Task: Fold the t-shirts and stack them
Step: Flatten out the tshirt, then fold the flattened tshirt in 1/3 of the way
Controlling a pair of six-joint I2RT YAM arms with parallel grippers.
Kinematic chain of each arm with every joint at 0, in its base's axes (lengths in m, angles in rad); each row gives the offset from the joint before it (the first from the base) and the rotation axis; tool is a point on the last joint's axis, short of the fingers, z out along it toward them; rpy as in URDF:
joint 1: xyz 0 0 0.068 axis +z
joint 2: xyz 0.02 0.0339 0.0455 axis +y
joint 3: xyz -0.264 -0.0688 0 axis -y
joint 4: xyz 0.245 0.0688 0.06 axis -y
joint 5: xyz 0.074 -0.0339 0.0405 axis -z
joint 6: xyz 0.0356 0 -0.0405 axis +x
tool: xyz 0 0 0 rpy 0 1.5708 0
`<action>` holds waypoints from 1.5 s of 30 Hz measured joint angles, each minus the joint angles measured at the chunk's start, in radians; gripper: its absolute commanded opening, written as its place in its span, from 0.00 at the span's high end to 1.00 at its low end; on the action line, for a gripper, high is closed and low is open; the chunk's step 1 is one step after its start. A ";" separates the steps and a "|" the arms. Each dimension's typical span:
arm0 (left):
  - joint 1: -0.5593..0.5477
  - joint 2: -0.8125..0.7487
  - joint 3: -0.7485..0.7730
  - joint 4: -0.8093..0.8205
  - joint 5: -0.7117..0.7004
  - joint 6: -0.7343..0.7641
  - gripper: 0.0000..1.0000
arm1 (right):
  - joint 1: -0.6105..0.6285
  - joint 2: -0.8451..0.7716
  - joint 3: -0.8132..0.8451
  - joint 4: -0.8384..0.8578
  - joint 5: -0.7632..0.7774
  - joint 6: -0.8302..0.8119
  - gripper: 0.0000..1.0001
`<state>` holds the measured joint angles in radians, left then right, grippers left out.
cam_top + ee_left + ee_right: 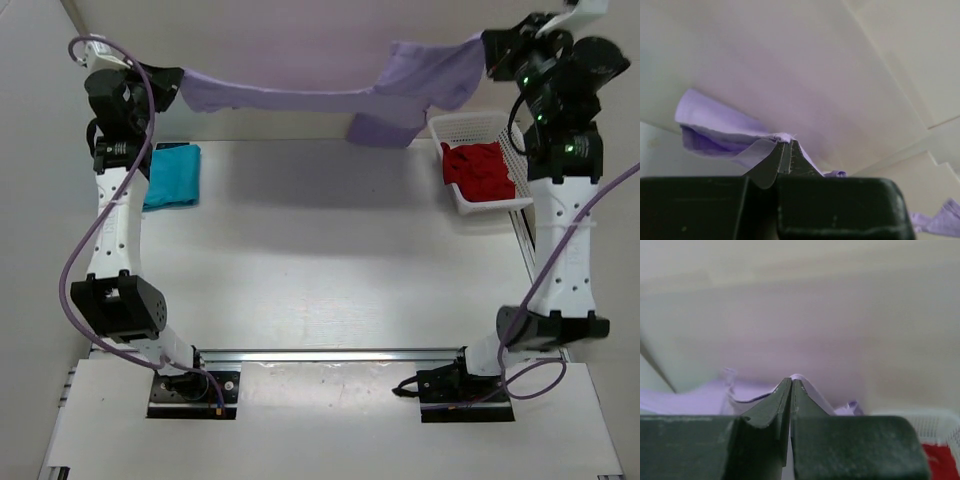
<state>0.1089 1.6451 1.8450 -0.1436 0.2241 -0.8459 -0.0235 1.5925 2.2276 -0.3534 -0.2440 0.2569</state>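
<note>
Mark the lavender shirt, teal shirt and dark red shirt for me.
lavender shirt (pixel 300 100), top external view, middle of the stretched span.
teal shirt (pixel 172 178), top external view, centre of the cloth.
dark red shirt (pixel 480 170), top external view, centre of the heap.

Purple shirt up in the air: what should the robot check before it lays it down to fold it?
1. Left gripper pinches the lavender t-shirt: ok, jaws closed on cloth.
2. Right gripper pinches it too: ok.
3. Shirt hangs between both grippers, off the table: ok, though a flap droops lower near the right.
4. Shirt free of twists: cannot tell.
5. Teal t-shirt lies at the left, out of the way: ok.
6. Dark red t-shirt lies inside the white mesh basket, not under the shirt: ok.
</note>
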 measured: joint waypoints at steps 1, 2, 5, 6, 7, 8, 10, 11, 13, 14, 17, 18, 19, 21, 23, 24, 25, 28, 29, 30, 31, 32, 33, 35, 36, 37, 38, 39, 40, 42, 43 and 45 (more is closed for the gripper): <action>0.001 -0.023 -0.049 0.009 -0.002 0.003 1.00 | 0.008 -0.056 -0.104 0.021 0.008 -0.007 1.00; 0.001 -0.042 -0.101 0.019 -0.005 0.006 1.00 | 0.016 -0.103 -0.200 0.035 0.016 -0.014 1.00; -0.001 -0.102 -0.283 0.037 -0.021 0.030 1.00 | 0.055 -0.240 -0.546 0.072 0.070 -0.028 1.00; -0.003 -0.128 -0.355 0.043 -0.029 0.036 1.00 | 0.067 -0.274 -0.661 0.080 0.087 -0.029 1.00; -0.006 -0.153 -0.425 0.039 -0.037 0.041 1.00 | 0.079 -0.309 -0.773 0.075 0.101 -0.027 1.00; -0.008 -0.182 -0.502 0.050 -0.048 0.046 1.00 | 0.089 -0.341 -0.880 0.070 0.114 -0.023 1.00; -0.009 -0.254 -0.679 0.068 -0.064 0.055 1.00 | 0.117 -0.426 -1.113 0.065 0.130 -0.003 1.00; -0.008 -0.286 -0.750 0.069 -0.069 0.056 1.00 | 0.130 -0.473 -1.206 0.039 0.136 0.008 1.00; -0.001 -0.367 -0.927 0.095 -0.070 0.053 1.00 | 0.178 -0.586 -1.379 0.011 0.158 0.042 1.00; 0.008 -0.399 -1.006 0.103 -0.065 0.051 1.00 | 0.211 -0.645 -1.443 -0.013 0.167 0.064 1.00; 0.055 -0.443 -1.197 0.113 -0.032 0.044 1.00 | 0.309 -0.826 -1.598 -0.052 0.177 0.138 1.00; 0.071 -0.443 -1.245 0.110 -0.022 0.045 1.00 | 0.331 -0.889 -1.644 -0.072 0.178 0.167 1.00; 0.084 -0.443 -1.283 0.103 -0.014 0.046 1.00 | 0.343 -0.937 -1.680 -0.091 0.179 0.196 1.00; 0.100 -0.451 -1.341 0.075 -0.009 0.058 1.00 | 0.372 -1.037 -1.740 -0.152 0.183 0.262 1.00; 0.099 -0.476 -1.369 0.051 -0.007 0.079 1.00 | 0.404 -1.128 -1.769 -0.218 0.195 0.321 0.99; 0.098 -0.495 -1.376 0.036 -0.008 0.092 1.00 | 0.433 -1.167 -1.773 -0.257 0.206 0.351 1.00; 0.098 -0.516 -1.378 0.020 -0.013 0.107 1.00 | 0.468 -1.203 -1.771 -0.292 0.220 0.384 1.00; 0.087 -0.592 -1.374 -0.023 -0.050 0.154 1.00 | 0.572 -1.265 -1.716 -0.389 0.286 0.458 1.00; 0.079 -0.616 -1.370 -0.039 -0.065 0.169 1.00 | 0.605 -1.272 -1.683 -0.424 0.307 0.481 1.00; 0.067 -0.637 -1.363 -0.056 -0.084 0.183 1.00 | 0.629 -1.274 -1.648 -0.457 0.326 0.501 1.00; 0.050 -0.653 -1.352 -0.075 -0.099 0.197 1.00 | 0.645 -1.275 -1.610 -0.484 0.343 0.512 1.00; 0.040 -0.660 -1.341 -0.086 -0.106 0.207 1.00 | 0.648 -1.275 -1.583 -0.501 0.354 0.519 1.00; 0.032 -0.661 -1.332 -0.092 -0.106 0.214 1.00 | 0.644 -1.275 -1.563 -0.512 0.365 0.523 1.00; 0.029 -0.653 -1.321 -0.089 -0.106 0.220 1.00 | 0.613 -1.272 -1.556 -0.515 0.371 0.513 1.00; 0.030 -0.643 -1.320 -0.083 -0.106 0.219 1.00 | 0.594 -1.260 -1.563 -0.513 0.372 0.499 1.00; 0.034 -0.628 -1.320 -0.076 -0.105 0.214 1.00 | 0.571 -1.237 -1.574 -0.506 0.369 0.481 1.00; 0.038 -0.610 -1.320 -0.066 -0.100 0.206 1.00 | 0.546 -1.199 -1.587 -0.491 0.360 0.459 1.00; 0.040 -0.586 -1.320 -0.053 -0.098 0.193 1.00 | 0.517 -1.151 -1.599 -0.465 0.348 0.436 1.00; 0.043 -0.564 -1.320 -0.042 -0.097 0.181 1.00 | 0.479 -1.091 -1.614 -0.430 0.327 0.407 1.00; 0.046 -0.517 -1.316 -0.020 -0.093 0.151 1.00 | 0.371 -0.964 -1.640 -0.346 0.261 0.343 1.00; 0.047 -0.491 -1.308 -0.011 -0.090 0.136 1.00 | 0.299 -0.911 -1.646 -0.304 0.214 0.312 1.00; 0.049 -0.443 -1.285 0.007 -0.090 0.110 1.00 | 0.154 -0.799 -1.651 -0.222 0.131 0.264 0.99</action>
<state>0.1577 1.2026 0.5602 -0.1364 0.1341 -0.7361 0.1303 0.7937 0.5762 -0.5758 -0.1127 0.5213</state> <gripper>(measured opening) 0.022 0.006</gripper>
